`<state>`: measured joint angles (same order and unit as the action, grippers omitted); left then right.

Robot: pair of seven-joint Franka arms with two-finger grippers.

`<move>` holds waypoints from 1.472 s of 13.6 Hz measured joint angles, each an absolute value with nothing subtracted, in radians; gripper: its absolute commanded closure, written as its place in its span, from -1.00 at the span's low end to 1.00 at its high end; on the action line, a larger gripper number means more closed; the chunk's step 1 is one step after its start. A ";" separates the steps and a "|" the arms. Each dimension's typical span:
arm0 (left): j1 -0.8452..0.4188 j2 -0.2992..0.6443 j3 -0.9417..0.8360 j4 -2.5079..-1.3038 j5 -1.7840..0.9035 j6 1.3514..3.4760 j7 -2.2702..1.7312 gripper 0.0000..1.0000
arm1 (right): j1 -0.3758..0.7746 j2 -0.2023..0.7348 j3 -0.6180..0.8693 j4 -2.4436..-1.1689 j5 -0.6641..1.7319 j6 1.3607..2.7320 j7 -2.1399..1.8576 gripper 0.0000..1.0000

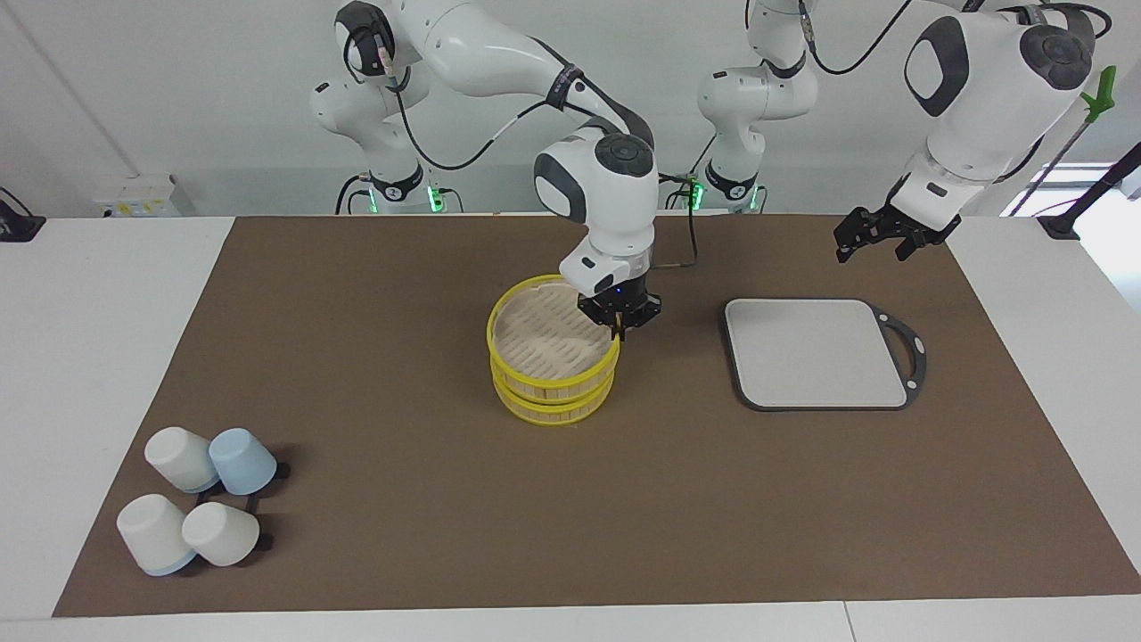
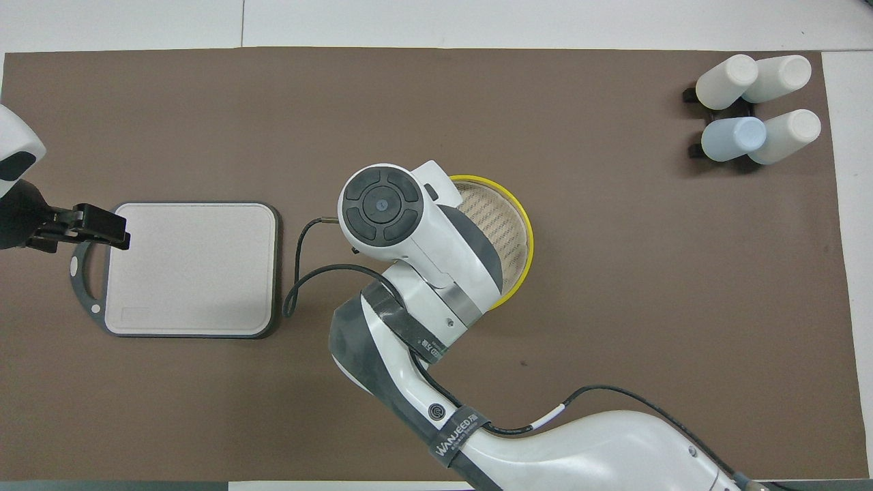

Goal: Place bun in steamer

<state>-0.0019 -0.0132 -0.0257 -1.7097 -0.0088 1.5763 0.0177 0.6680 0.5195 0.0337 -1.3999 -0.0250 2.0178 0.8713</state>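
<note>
1. Although the task turns on the bun, no bun shows in either view: not on the steamer [image 1: 553, 382], not on the mat, and none that I can make out at the fingertips.
2. The steamer sits right under the right gripper [image 1: 618, 328]. Its inside is hidden, as a woven lid covers it.
3. The right gripper points down at the steamer's rim, on the side toward the left arm's end of the table. Its fingers look close together, but I cannot tell whether they pinch the rim, hold something small, or hold nothing. In the overhead view the arm's own wrist hides them.
4. The grey tray [image 1: 820, 406] lies well apart from that gripper and has nothing on it.
5. The left gripper [image 1: 878, 239] waits over the tray's corner, fingers spread and holding nothing.
6. My judgement is that the placing is not shown as done.
</note>
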 measured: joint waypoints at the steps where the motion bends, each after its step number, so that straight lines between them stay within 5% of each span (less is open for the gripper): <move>1: -0.002 -0.013 -0.025 -1.709 -0.008 1.576 0.018 -1.00 | 0.668 0.520 0.034 -1.400 -0.025 2.019 0.872 1.00; 20: 0.001 -0.013 -0.025 -1.706 -0.007 1.578 0.017 -1.00 | 0.661 0.542 0.027 -1.412 -0.026 2.046 0.872 1.00</move>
<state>0.0007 -0.0132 -0.0250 -1.7064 -0.0072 1.5781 0.0166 0.6612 0.5416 0.0273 -1.4125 -0.0256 2.0462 0.8720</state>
